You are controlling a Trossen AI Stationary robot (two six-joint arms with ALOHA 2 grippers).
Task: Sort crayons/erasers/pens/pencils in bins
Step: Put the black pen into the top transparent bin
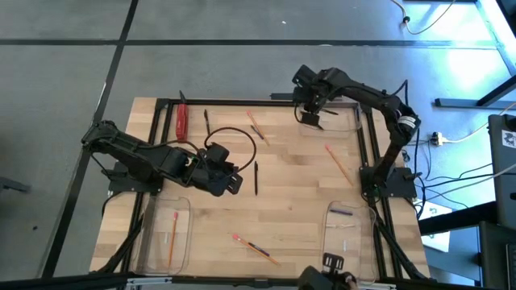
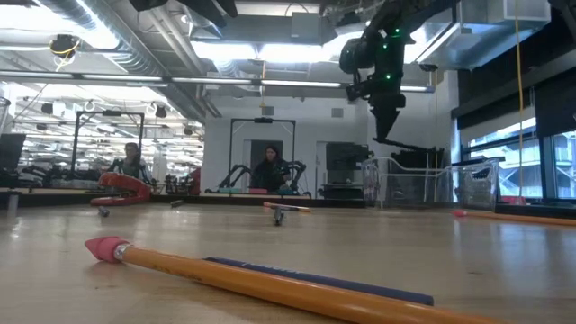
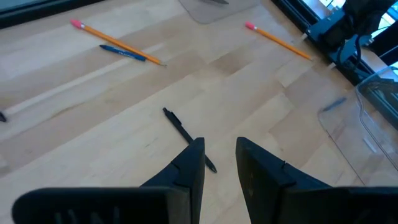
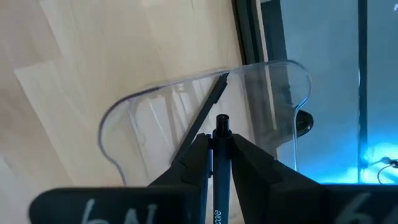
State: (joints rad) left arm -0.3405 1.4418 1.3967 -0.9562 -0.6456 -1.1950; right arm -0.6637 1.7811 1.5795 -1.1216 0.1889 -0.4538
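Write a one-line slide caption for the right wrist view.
Right gripper holds a black pen above the clear bin at the table's corner, where another pen already lies.

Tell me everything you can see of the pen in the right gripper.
The pen is a thin dark stick with pale lettering on its barrel and a small round black tip. The right gripper is shut on it, its fingers pinching the barrel, above a clear bin at the table's far edge. Another pen already lies in that bin.

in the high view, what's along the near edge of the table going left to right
left bin with one pencil in it → loose pencil alongside a dark pen → right bin
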